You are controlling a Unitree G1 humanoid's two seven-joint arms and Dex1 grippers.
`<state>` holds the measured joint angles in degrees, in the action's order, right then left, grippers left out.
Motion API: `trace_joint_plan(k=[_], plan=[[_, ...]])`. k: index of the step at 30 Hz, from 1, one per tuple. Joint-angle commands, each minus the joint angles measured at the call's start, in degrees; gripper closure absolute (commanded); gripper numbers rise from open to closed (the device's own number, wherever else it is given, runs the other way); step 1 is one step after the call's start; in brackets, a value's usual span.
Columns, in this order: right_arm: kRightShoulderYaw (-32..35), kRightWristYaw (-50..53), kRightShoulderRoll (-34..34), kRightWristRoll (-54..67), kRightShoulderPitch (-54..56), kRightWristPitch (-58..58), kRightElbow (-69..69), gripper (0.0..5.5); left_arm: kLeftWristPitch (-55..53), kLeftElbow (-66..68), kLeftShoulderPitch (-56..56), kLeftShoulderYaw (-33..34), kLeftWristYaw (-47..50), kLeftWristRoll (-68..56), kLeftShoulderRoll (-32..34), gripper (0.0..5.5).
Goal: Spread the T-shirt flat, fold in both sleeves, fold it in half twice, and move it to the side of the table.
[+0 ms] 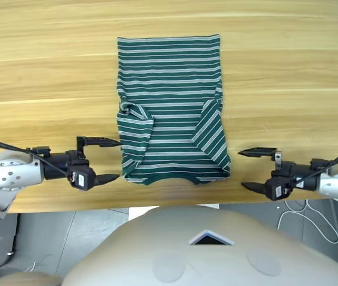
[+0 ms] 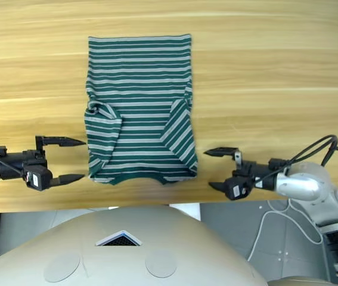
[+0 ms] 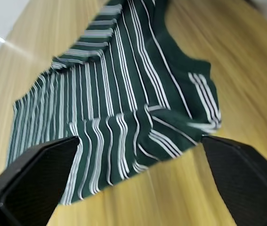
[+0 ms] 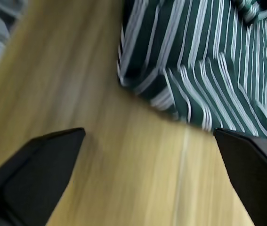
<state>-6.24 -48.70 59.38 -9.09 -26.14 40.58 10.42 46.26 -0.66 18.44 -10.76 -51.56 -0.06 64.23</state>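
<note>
Left end effector (image 1: pixel 119 159) being held open just beside T-shirt (image 1: pixel 171 101) | right end effector (image 1: pixel 241 170) being held open, near it | T-shirt being borne, sleeves folded in, by tabletop (image 1: pixel 288 71)

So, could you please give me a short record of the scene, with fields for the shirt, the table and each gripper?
Shirt: dark green T-shirt with white stripes, flat, both sleeves folded in, not yet halved
Surface: light wooden table
Left gripper: open, close beside the shirt's near left corner
Right gripper: open, apart from the shirt's near right corner
</note>
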Motion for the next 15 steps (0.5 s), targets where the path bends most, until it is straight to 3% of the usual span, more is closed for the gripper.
trace_joint_plan(k=[1,6,15], plan=[[-3.7,-0.5,-1.6,-3.4,2.4,-0.4,-2.3,0.45,-1.5,1.6,-3.4,-2.5,-0.9,4.5,-2.6,0.7],[-5.3,0.5,-2.3,-4.0,4.4,0.1,-3.6,0.45,-1.0,3.9,-7.1,-4.6,-0.6,8.2,-5.7,0.7],[-7.2,1.9,-3.1,-5.0,6.5,-0.8,-5.2,1.95,1.2,4.4,-8.0,-8.3,-2.3,7.4,-5.8,0.66]])
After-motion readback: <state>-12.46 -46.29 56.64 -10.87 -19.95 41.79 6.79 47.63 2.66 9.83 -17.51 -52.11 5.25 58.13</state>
